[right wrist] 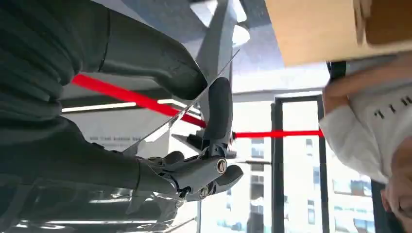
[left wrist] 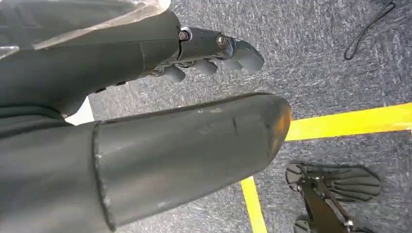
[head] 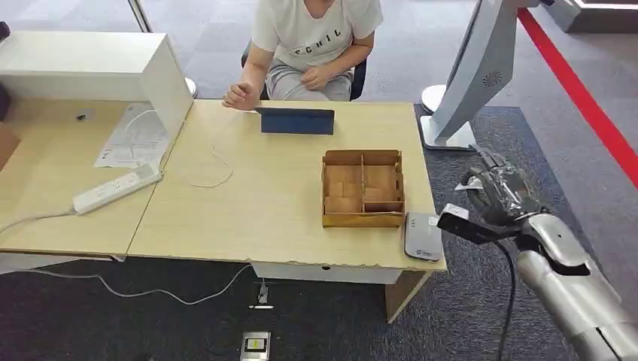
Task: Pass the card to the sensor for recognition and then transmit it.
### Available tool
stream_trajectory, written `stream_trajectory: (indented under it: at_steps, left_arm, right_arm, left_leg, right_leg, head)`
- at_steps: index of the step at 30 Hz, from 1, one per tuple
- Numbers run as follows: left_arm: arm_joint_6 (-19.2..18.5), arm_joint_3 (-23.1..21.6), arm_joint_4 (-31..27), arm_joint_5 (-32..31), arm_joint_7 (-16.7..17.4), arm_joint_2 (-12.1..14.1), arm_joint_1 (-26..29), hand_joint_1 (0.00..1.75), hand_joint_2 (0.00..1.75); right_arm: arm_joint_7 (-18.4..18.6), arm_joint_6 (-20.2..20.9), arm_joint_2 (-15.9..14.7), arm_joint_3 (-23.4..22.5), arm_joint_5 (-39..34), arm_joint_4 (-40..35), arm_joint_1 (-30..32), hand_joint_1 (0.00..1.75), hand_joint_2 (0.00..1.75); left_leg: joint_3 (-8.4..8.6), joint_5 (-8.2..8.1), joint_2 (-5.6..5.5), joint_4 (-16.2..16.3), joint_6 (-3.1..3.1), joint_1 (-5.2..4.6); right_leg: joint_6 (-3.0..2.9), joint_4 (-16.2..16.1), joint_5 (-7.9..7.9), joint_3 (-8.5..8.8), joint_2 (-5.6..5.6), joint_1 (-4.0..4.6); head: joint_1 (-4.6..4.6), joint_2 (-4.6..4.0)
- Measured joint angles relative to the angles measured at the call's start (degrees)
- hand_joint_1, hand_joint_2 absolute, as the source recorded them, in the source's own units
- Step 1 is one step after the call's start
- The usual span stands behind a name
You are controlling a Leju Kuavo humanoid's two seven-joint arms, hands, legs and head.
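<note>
My right hand hangs off the table's right side, just right of the grey sensor on the front right corner. Thumb and fingers pinch a thin, see-through card, seen edge-on in the right wrist view; a pale corner of the card shows in the head view. The card is beside the sensor, not over it. My left hand hangs over grey carpet, fingers loose and nothing in it. A person sits at the far side of the table.
A wooden compartment box stands left of the sensor. A dark blue tablet stands in front of the person. A white kiosk rises right of the table. A power strip, papers and a white cabinet are at the left.
</note>
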Motion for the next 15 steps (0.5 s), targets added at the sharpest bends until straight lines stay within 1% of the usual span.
stream_trajectory:
  at_steps: [2,5,10,13,15]
  left_arm:
    - [-0.6,-0.6,0.0,-1.4,0.4,0.1,-0.1,0.00,0.00]
    - [-0.7,-1.3,0.0,-2.2,0.5,0.1,-0.3,0.00,0.00]
    - [-1.6,-2.2,0.0,-2.0,-0.9,0.1,-0.3,0.00,0.00]
    - [-2.5,-2.3,0.0,-1.0,-2.3,0.0,-0.3,0.00,0.00]
    - [-2.9,-2.3,0.0,-0.6,-2.4,-0.1,-0.2,0.00,0.00]
  right_arm:
    - [-0.1,0.3,1.3,0.3,1.4,-0.3,-3.3,1.75,1.75]
    - [-0.1,-0.3,4.4,1.3,2.7,1.1,-7.8,1.75,1.75]
    - [-0.1,-2.8,10.8,3.3,3.0,8.1,-13.5,1.75,1.75]
    - [0.3,-4.0,14.5,5.0,5.4,12.4,-15.5,1.75,1.75]
    - [1.3,-4.1,16.8,6.0,6.2,14.7,-16.2,1.75,1.75]
  left_leg:
    - [0.00,0.00,0.02,0.0,-0.01,0.01]
    - [0.01,0.01,0.04,0.0,-0.02,0.04]
    - [-0.04,0.05,-0.02,0.0,-0.07,0.09]
    - [-0.04,0.04,-0.02,0.0,-0.07,0.10]
    - [-0.06,0.04,-0.02,0.0,-0.07,0.11]
  right_leg:
    - [-0.02,0.0,0.01,-0.04,0.02,0.01]
    - [-0.03,0.0,0.01,-0.04,0.04,0.05]
    - [-0.03,0.0,0.01,-0.06,0.01,0.10]
    - [-0.03,0.0,0.01,-0.06,0.01,0.11]
    - [-0.03,0.0,0.01,-0.06,0.01,0.12]
  head:
    - [0.00,0.00]
    - [0.00,0.00]
    - [-0.02,0.00]
    - [0.00,0.00]
    - [-0.02,0.00]
